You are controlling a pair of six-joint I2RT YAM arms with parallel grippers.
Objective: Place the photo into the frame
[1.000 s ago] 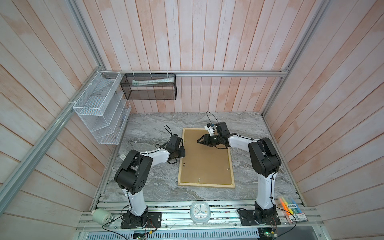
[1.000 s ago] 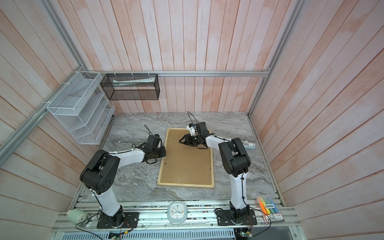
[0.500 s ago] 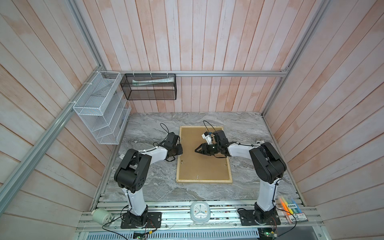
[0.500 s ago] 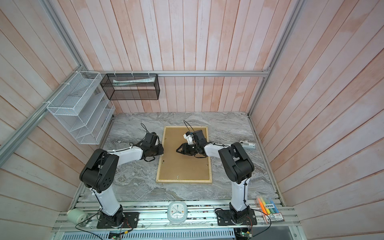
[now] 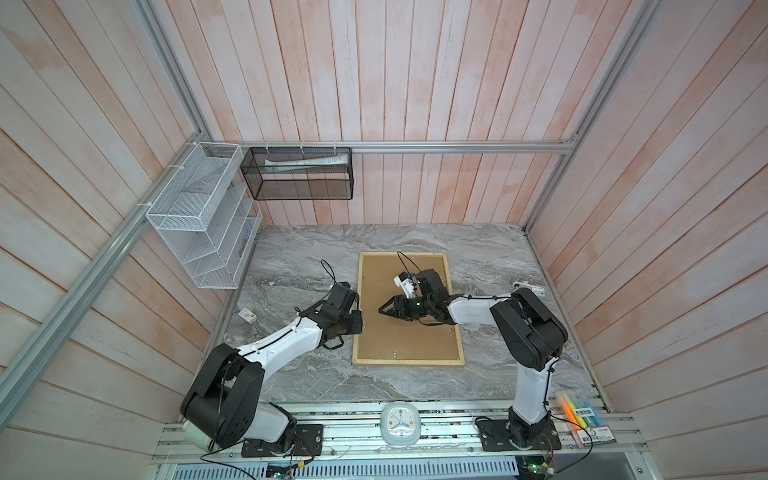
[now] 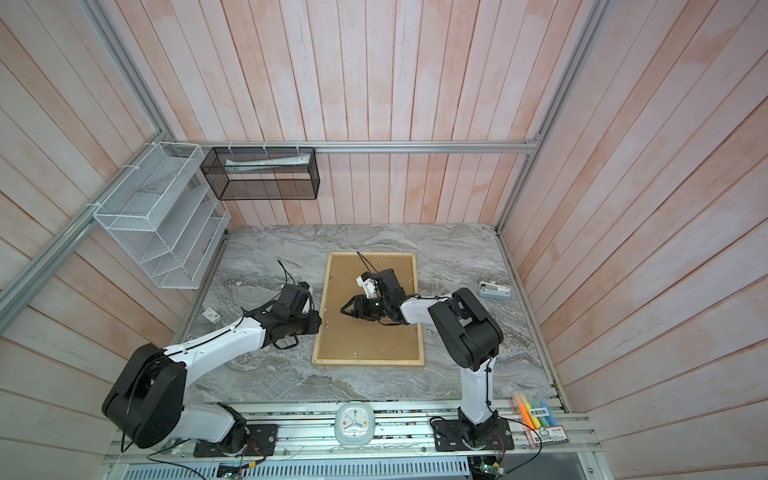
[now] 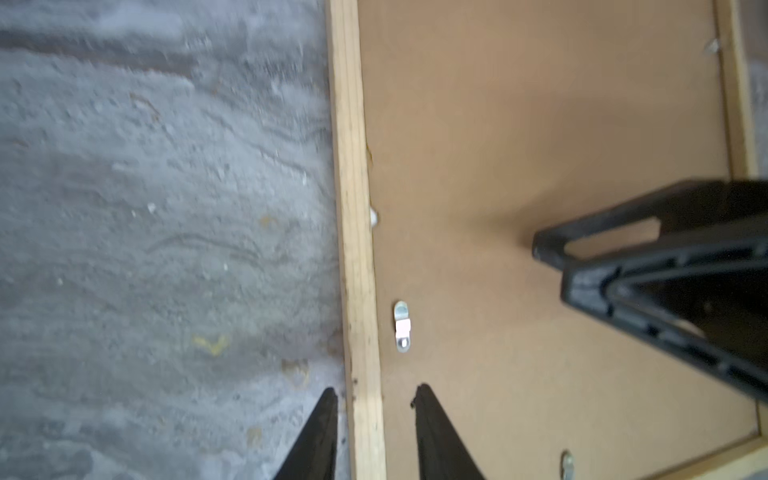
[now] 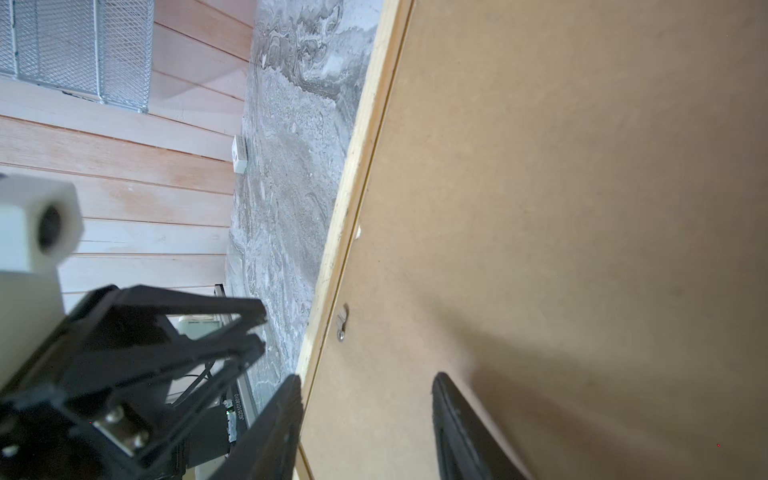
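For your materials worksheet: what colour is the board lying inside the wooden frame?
The board is plain light brown; the left wrist view shows it best.

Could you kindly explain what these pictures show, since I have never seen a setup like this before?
Two robot arms stand at a marble table. Two pictures look down from overhead; two are taken from the arms' wrists. A wooden frame lies face down, its brown backing board up. The left fingers straddle the frame's side strip without gripping; the right fingers hover open above the board. Nothing is held, and no photo shows.
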